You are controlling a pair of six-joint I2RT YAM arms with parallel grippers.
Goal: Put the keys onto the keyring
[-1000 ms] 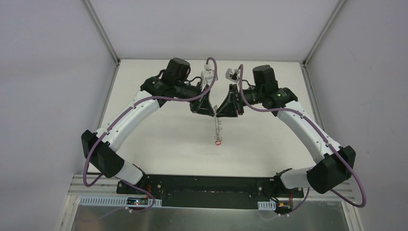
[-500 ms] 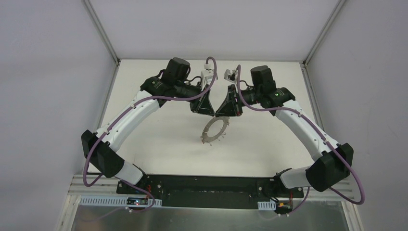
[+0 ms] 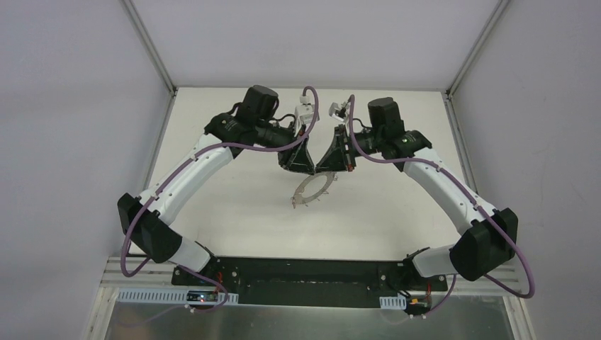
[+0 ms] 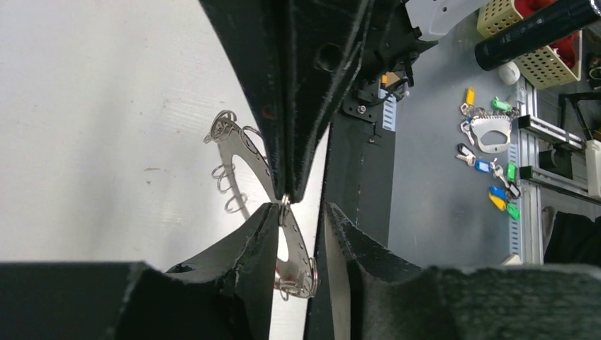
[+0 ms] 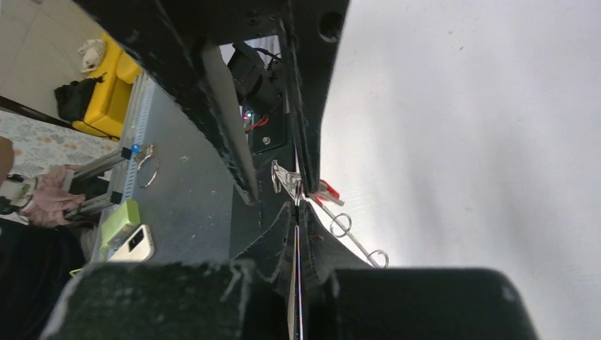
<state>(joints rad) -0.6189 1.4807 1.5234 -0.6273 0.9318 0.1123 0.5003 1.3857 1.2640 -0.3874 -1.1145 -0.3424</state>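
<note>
Two arms arched inward; right end effector (image 5: pixel 295 219) clamps keyring (image 3: pixel 312 190), left end effector (image 4: pixel 301 219) parted around rim.

A second ago the keyring (image 3: pixel 310 189) hung edge-on, straight down from where the left tool (image 3: pixel 310 168) and right tool (image 3: pixel 320 170) meet, with the red-headed key (image 5: pixel 328 190) lowest. It has since swung up, its broad face showing, and slants down-left beneath the left tool. Both arms have edged slightly left.
</note>
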